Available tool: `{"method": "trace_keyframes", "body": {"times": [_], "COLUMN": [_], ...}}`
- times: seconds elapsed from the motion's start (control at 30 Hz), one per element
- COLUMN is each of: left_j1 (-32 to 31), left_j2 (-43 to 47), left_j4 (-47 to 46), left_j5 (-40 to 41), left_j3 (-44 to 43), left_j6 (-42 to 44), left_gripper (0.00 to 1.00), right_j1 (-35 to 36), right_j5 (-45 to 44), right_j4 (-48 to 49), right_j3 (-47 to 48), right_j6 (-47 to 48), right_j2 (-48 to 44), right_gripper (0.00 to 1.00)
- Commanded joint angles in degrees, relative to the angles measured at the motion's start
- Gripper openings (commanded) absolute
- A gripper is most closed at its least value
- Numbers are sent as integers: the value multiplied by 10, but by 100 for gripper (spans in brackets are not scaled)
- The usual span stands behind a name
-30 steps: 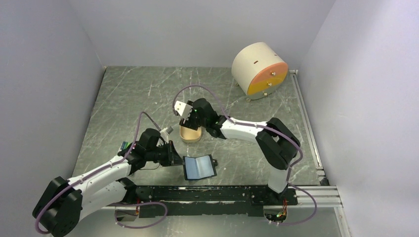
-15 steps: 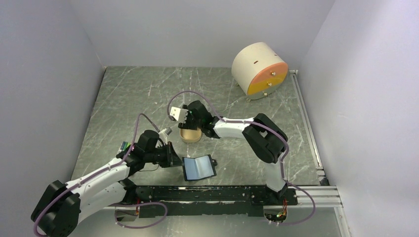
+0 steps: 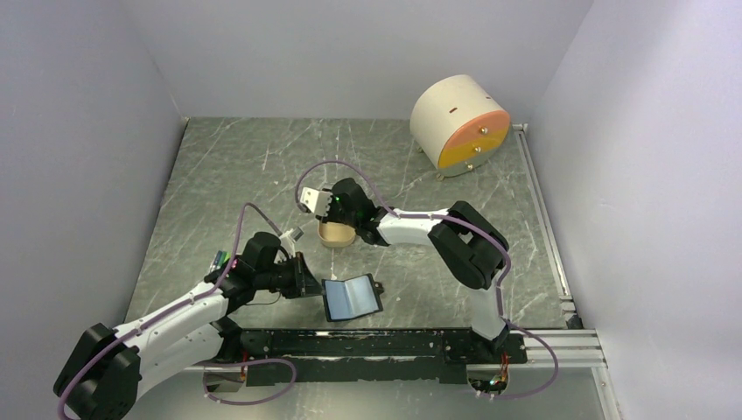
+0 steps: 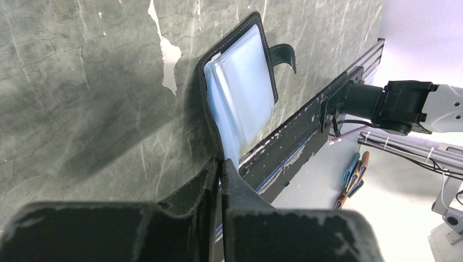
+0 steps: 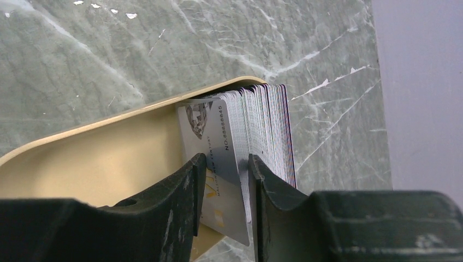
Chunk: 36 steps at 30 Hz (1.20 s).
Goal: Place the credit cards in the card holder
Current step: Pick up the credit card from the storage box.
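Note:
The black card holder (image 3: pixel 353 296) lies open near the front edge, its glossy blue-grey pockets up. My left gripper (image 3: pixel 306 278) is shut on its left edge; in the left wrist view the fingertips (image 4: pixel 221 162) pinch the black cover of the holder (image 4: pixel 243 82). The credit cards (image 5: pixel 262 125) stand on edge as a silvery stack at the end of a tan oval tray (image 5: pixel 109 158). My right gripper (image 5: pixel 226 164) is open, its fingers straddling the front card or cards of the stack. In the top view it (image 3: pixel 328 220) sits over the tray (image 3: pixel 337 236) and hides the cards.
A round beige drum with an orange face (image 3: pixel 459 122) stands at the back right. Coloured markers (image 3: pixel 223 258) lie by the left arm. A black rail (image 3: pixel 394 341) runs along the near edge. Grey walls close in the left, back and right.
My right gripper has moved left and down over the tray onto the card stack. My left gripper stays shut on the card holder, almost still.

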<state>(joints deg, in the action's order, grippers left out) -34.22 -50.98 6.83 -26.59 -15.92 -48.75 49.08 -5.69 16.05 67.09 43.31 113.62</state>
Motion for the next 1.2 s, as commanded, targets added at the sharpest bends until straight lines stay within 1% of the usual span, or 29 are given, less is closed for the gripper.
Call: {"method": "trace_keyframes", "body": {"times": [0.0, 0.17, 0.33, 0.4, 0.47, 0.5, 0.7, 0.97, 1.03, 1.17], "left_j1": [4, 4, 4, 4, 4, 4, 4, 4, 4, 4], "left_j2": [3, -11, -5, -3, -4, -5, -14, -32, -41, -58], "left_j4": [2, -2, -4, -1, -2, -3, -3, -4, -4, -2], "left_j5": [0, -1, -3, -2, -2, -2, -3, -6, -4, 8], "left_j3": [5, 3, 8, 8, 8, 8, 5, -4, -5, -10], "left_j6": [-3, 1, -5, -5, -6, -6, -4, 16, 19, 25], "left_gripper": [9, 9, 9, 9, 9, 9, 9, 9, 9, 9], "right_j1": [-7, -7, -9, -11, -13, -14, -18, -19, -21, -27], "right_j5": [-6, -4, -1, 4, 12, 16, 60, 86, 87, 122], "right_j4": [0, -12, -22, -26, -36, -39, -84, -115, -142, -192], "right_j3": [2, -1, -1, -1, 1, 2, 13, 11, 20, 23], "right_j6": [-7, -9, -12, -15, -17, -18, -34, -71, -97, -195], "right_j2": [-26, -41, -44, -44, -44, -44, -53, -97, -111, -158], "right_gripper": [37, 36, 29, 24, 13, 10, 0, 0, 0, 0]}}
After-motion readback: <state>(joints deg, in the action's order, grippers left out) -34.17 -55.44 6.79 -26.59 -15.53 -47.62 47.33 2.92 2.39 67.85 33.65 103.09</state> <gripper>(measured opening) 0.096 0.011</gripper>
